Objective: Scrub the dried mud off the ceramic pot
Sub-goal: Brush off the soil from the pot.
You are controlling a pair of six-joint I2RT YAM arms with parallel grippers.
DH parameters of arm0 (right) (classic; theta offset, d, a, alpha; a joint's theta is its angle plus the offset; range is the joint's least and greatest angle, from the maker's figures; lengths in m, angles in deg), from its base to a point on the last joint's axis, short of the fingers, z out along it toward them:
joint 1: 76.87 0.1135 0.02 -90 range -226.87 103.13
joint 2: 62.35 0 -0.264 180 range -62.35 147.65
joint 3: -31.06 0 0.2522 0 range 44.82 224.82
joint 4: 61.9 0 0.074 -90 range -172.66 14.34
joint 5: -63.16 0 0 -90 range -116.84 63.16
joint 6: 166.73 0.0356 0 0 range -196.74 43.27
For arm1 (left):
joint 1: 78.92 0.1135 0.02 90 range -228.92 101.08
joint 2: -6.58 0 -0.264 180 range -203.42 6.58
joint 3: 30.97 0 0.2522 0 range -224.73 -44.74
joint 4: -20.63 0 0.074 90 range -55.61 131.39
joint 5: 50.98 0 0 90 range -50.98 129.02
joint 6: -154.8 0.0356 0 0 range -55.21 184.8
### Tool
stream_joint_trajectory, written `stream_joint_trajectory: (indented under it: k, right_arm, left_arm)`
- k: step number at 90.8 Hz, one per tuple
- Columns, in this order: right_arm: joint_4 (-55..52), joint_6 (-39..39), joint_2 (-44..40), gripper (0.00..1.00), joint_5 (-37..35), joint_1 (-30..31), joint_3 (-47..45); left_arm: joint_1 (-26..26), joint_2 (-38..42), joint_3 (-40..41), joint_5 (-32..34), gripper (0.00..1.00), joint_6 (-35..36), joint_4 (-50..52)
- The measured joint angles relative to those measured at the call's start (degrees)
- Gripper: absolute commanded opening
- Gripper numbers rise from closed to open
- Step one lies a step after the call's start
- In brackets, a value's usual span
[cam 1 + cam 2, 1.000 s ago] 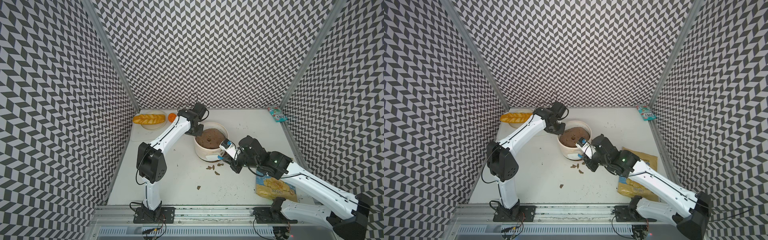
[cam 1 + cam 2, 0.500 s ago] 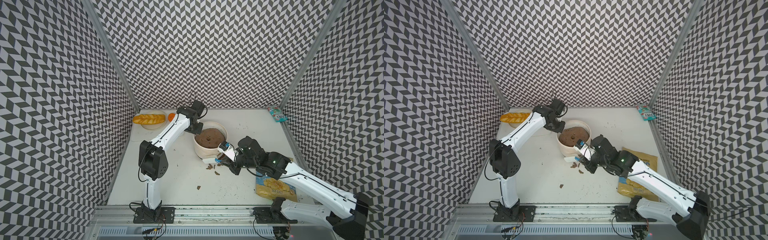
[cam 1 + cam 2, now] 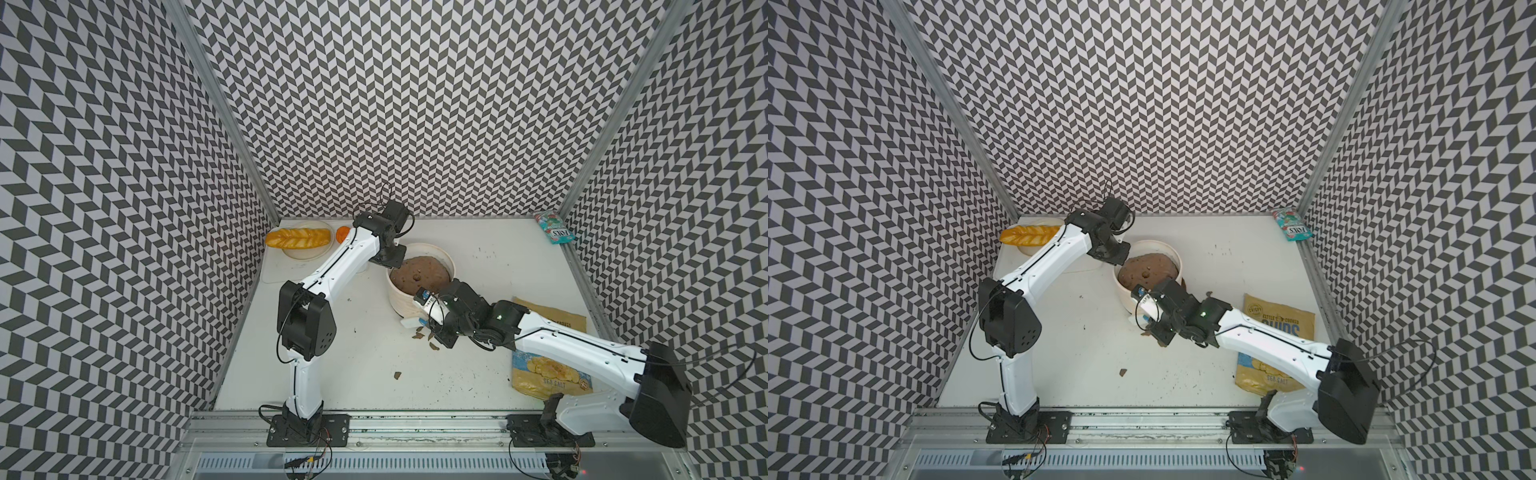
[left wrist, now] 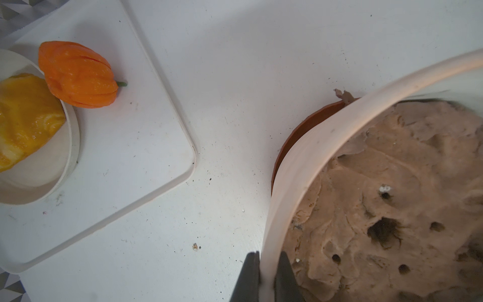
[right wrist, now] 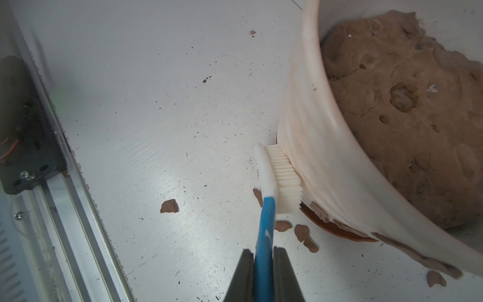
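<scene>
Ceramic pot point(image 5: 326, 170), on saucer point(image 5: 339, 232), centre of counter point(image 5: 156, 104). Left fingers point(image 4: 248, 279) pinch its rim. Right fingers point(image 5: 243, 277) pinch toothbrush point(image 5: 266, 198), bristles against the wall. Dried mud point(image 5: 418, 257): flakes lie on the counter, a smear remains low on the wall. Judged partly done.

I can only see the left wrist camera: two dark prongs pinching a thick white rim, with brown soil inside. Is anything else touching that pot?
Observer: Yes. The right gripper is shut on a blue and white toothbrush, and its bristles are pressed against the outer wall of the ceramic pot.
Operator: Is there any dirt on that outer wall?
Observer: Yes, a tan smear of dried mud clings low on the wall, near the base.
Operator: Are there crumbs on the table on that side?
Observer: Several brown flakes lie loose on the table, close to the brush.
</scene>
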Motion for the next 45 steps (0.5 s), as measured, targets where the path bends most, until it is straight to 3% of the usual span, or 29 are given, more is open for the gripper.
stream_joint_trajectory:
  k: [45]
  right_arm:
    - [-9.4, -0.2, -8.0, 0.00, -7.6, 0.5, -0.5]
  left_arm:
    - [0.1, -0.3, 0.0, 0.0, 0.02, 0.8, -1.6]
